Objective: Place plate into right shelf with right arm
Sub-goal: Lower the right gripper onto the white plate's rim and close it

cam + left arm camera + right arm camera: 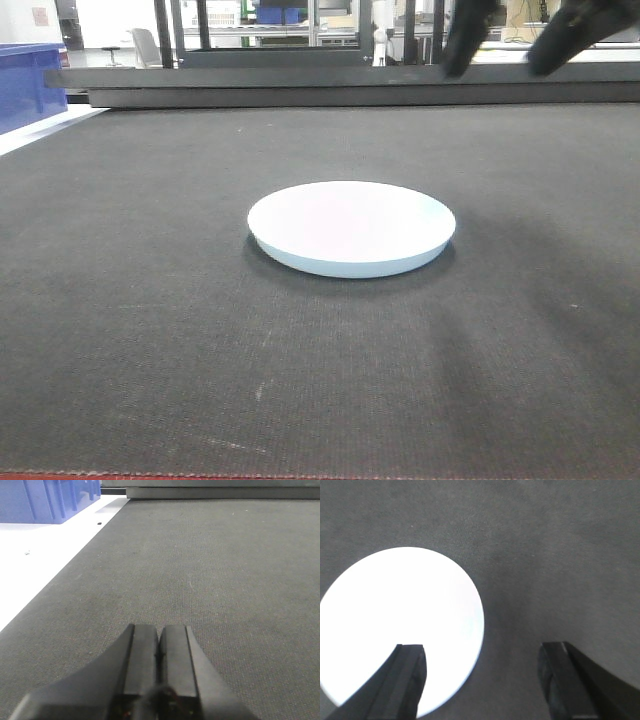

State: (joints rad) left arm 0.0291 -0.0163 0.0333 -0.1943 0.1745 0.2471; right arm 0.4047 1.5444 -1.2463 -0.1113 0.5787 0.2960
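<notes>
The plate (350, 222), round and white with a pale blue underside, lies flat on the dark mat in the middle of the front view. My right gripper (497, 66) hangs open above and behind the plate's right side, holding nothing. From the right wrist, the plate (400, 625) fills the lower left. The right gripper (481, 648) straddles its right rim from above, one finger over the plate and the other over bare mat. The left gripper (159, 628) is shut and empty, low over the mat. A broad grey metal rail (300, 85) with dark uprights runs beyond the mat's far edge.
A blue plastic bin (28, 85) stands at the far left on a white surface beside the mat; the left wrist view shows the bin (47, 500) too. The dark mat (150, 330) spreads round the plate. A red edge (200, 477) borders its front.
</notes>
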